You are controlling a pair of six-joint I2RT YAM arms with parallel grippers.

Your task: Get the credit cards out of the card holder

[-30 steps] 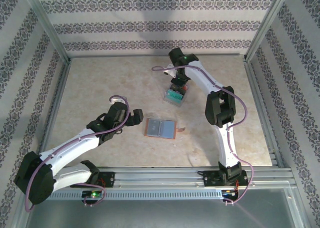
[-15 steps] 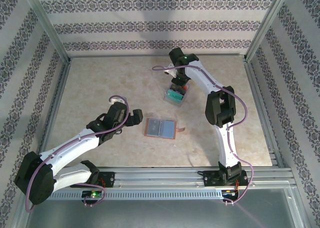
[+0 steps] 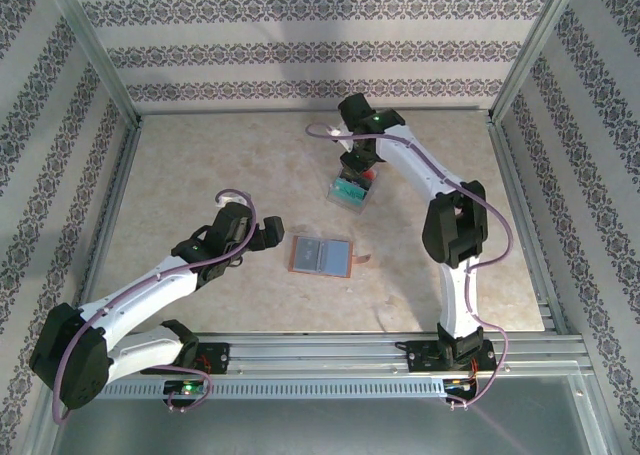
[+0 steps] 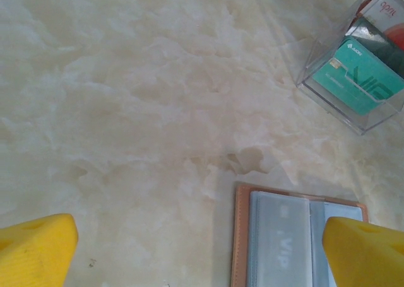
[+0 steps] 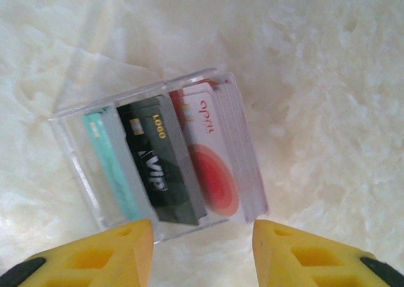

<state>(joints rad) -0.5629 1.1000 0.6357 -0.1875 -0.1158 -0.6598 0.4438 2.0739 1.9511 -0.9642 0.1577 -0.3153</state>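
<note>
From above: card holder [image 3: 322, 256] open and flat on the desk [image 3: 200, 165]. Left tool [image 3: 269, 234] just left of the card holder, wide open, gripping nothing. Clear box [image 3: 352, 197] with credit cards [image 3: 347, 187] behind the card holder, right tool [image 3: 359, 173] over the box.

Left wrist: yellow fingertips [image 4: 35, 249] far apart, card holder low down by the right one.

Right wrist: tool open, bare desk in the gap, nothing gripped. Teal card [image 5: 110, 167], black card [image 5: 161, 167] and red and white card [image 5: 211, 161] standing side by side in the box.

Brown card holder [image 3: 322, 256] (grey-blue inside)
</note>
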